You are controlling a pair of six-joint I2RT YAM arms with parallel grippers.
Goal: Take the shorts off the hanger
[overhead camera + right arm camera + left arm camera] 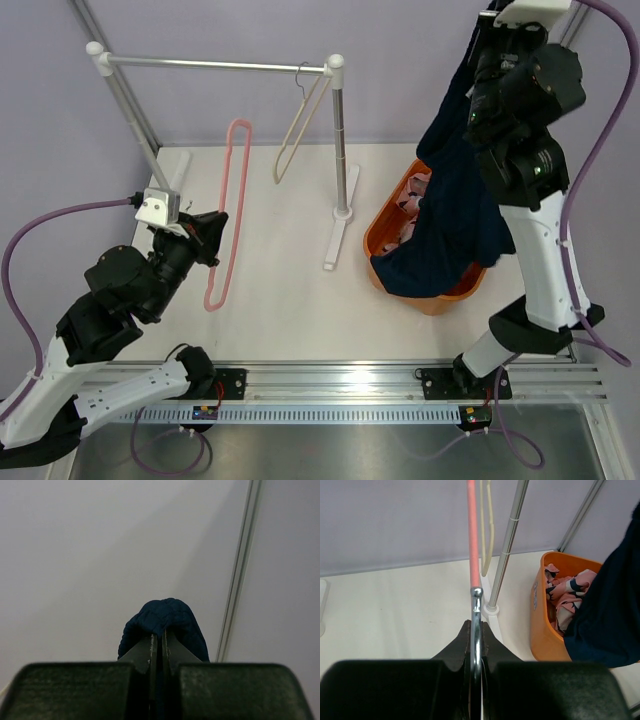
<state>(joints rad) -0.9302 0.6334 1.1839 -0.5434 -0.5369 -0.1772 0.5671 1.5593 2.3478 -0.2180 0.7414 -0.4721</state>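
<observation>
Pinching a rounded wad of dark cloth, the right claw [159, 641] has its two black fingers pressed flat together with only fabric between them. It is raised high at the far right corner of the frame. The cloth is the navy shorts [165, 615], a soft garment with a fine, slightly pebbled weave that bulges into a dome just past the fingertips. From there the shorts hang down in one long limp fold alongside the arm. Their lower end spreads over the near side of the basket [385, 218], a glossy orange plastic tub with rounded corners that stands on the white surface [280, 320]. Inside the basket, beside the navy cloth, lie the pink patterned shorts [567, 592], crumpled, with navy and white blotches on the pink. On the other side, the left claw [476, 639] is closed tight on the pink hanger [472, 530]. It grips the hanger at its bare chrome wire, just short of where the smooth pink coating begins. The hanger's long, narrow loop reaches away from the claw toward the rack [215, 65], a plain metal rail on white end caps with a slim upright post. A cream hanger [300, 125] of thin rounded plastic dangles from the rail near the post.
</observation>
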